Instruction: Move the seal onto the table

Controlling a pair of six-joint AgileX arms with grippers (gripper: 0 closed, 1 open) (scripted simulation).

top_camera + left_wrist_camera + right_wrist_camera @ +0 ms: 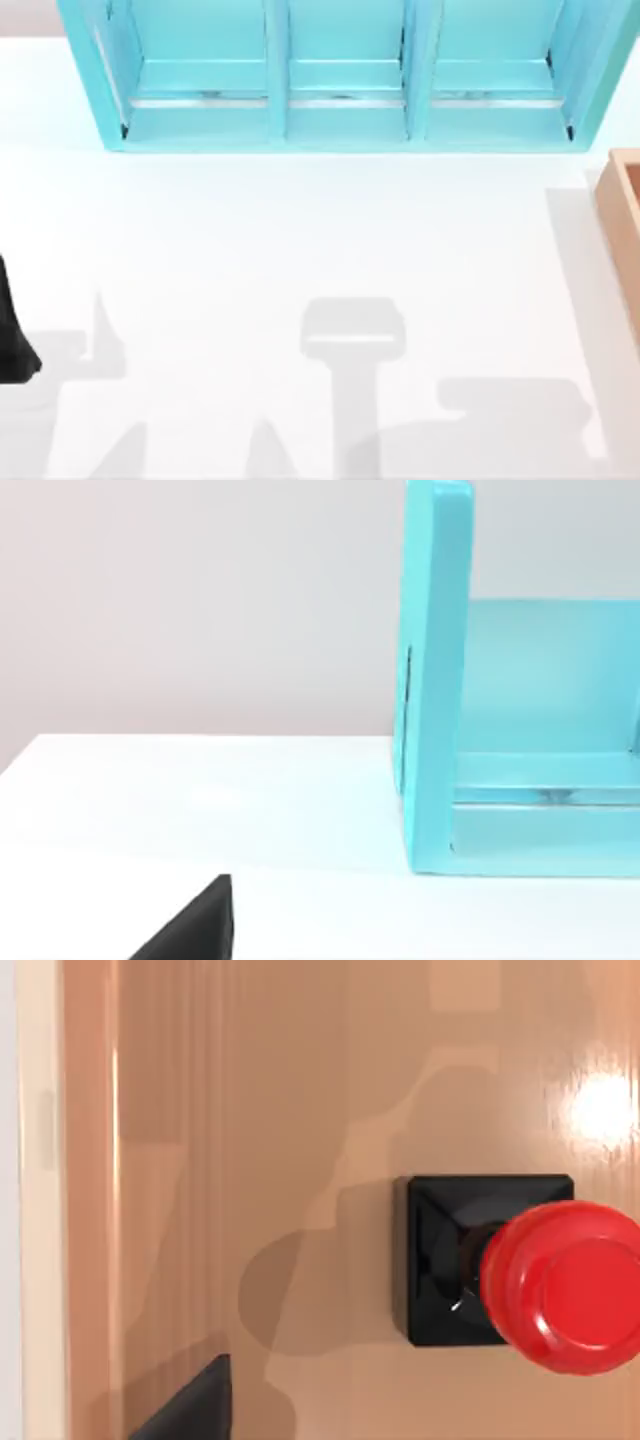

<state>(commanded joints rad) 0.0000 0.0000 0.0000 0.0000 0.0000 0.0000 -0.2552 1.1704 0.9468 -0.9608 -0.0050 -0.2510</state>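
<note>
The seal [500, 1270] sits upright inside the wooden box [622, 215] at the table's [300, 260] three o'clock; I cannot tell either gripper's state.

A broad plain white surface [300, 250] carries a turquoise three-bay shelf unit [345, 75] along its far edge. A tan wooden box [625, 230] sits at the right edge. A black part of the left arm [12, 340] shows at the left edge. Grey shadows lie across the near part.
</note>
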